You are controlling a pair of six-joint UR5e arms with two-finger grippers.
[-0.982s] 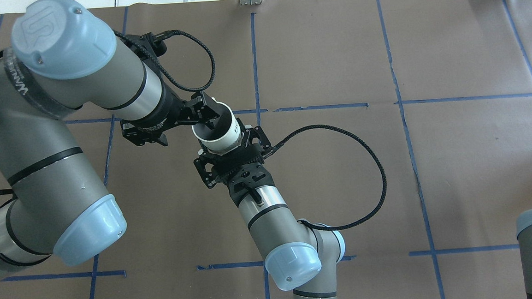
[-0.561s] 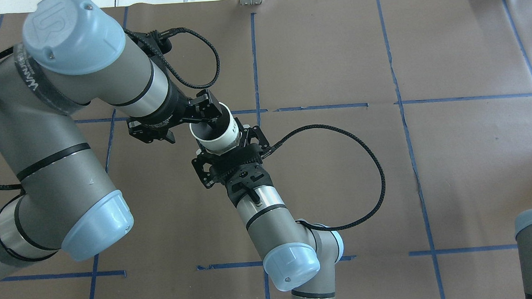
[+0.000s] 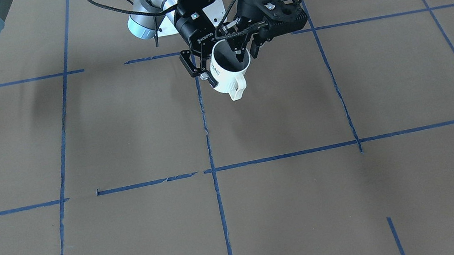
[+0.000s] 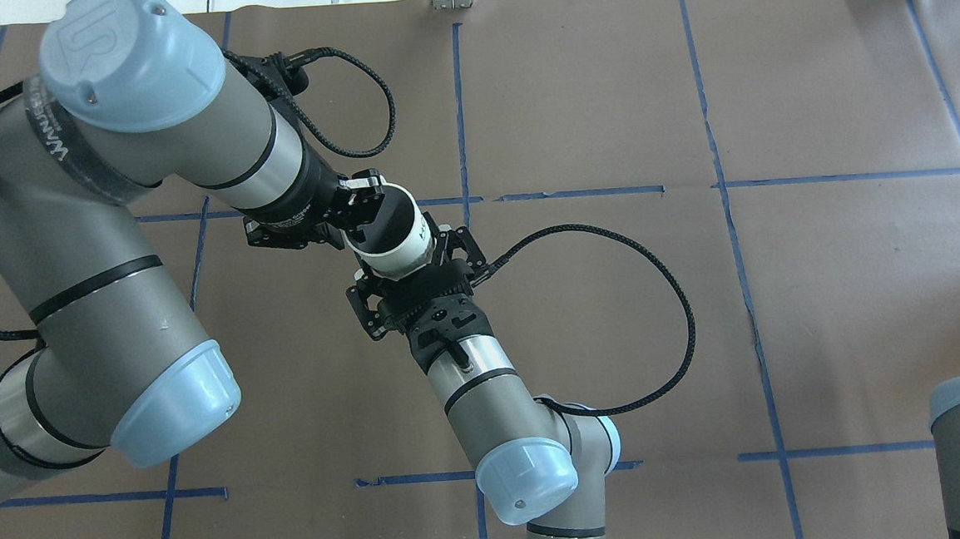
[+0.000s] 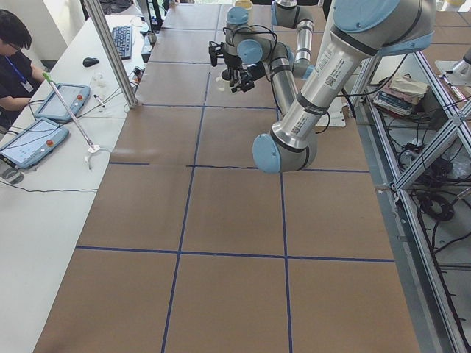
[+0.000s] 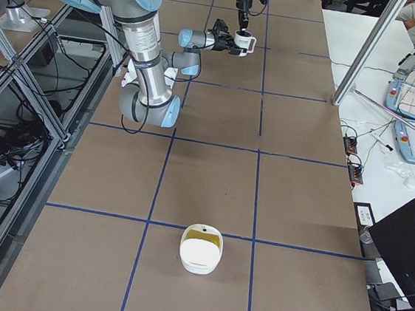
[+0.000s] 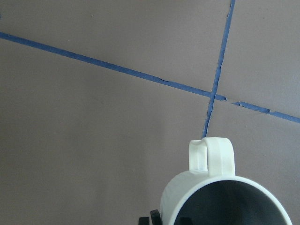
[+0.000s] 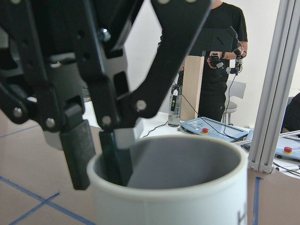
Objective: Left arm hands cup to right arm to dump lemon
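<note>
Hand-over, mid-air. The left arm's fingers [image 8: 77,150] are closing on the white mug's rim, one inside, one outside. The right arm's fingers [image 3: 206,78] clasp its sides just below. The lemon is hidden. Judged next: the left fingers grip the rim and the right fingers open before tipping.

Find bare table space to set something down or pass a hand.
Free: the table between the tape line and the operators' edge, plus squares flanking the cup. Crowded: where left pincer and right pincer meet on it. A white bowl occupies the robot's right end.
</note>
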